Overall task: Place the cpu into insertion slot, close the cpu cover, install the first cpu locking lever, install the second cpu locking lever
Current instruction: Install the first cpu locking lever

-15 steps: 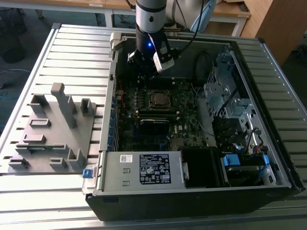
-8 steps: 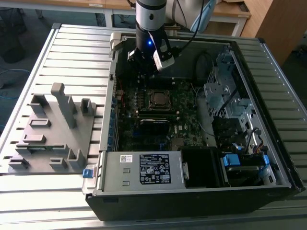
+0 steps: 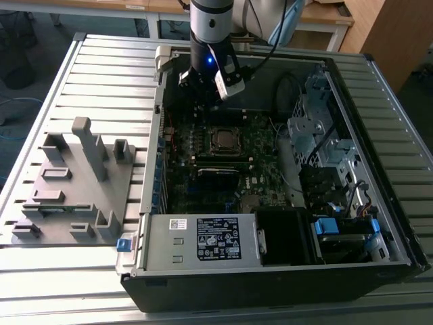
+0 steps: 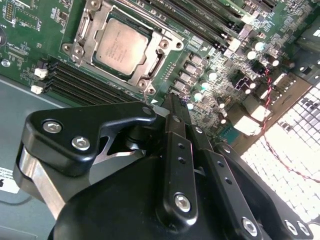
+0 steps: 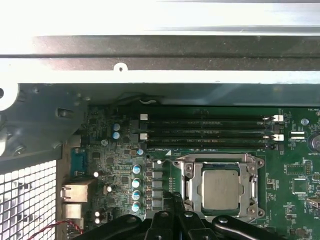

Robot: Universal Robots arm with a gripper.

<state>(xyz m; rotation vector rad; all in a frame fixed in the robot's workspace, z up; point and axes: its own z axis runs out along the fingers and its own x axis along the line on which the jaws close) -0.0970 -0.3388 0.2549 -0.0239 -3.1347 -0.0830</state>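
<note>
The cpu, a silver-grey square, lies flat in the insertion slot on the green motherboard. The slot's pin face is hidden beneath it. The silvery cpu cover lies down around the chip, framing it. My gripper hovers above the board beside the socket, its black fingers pressed together on nothing. In the exterior view it hangs over the far end of the board, beyond the socket.
Long black memory slots run beside the socket. The open computer case walls the board in, with a power supply in front and a drive cage on the exterior view's right. A grey fixture stands outside on the exterior view's left.
</note>
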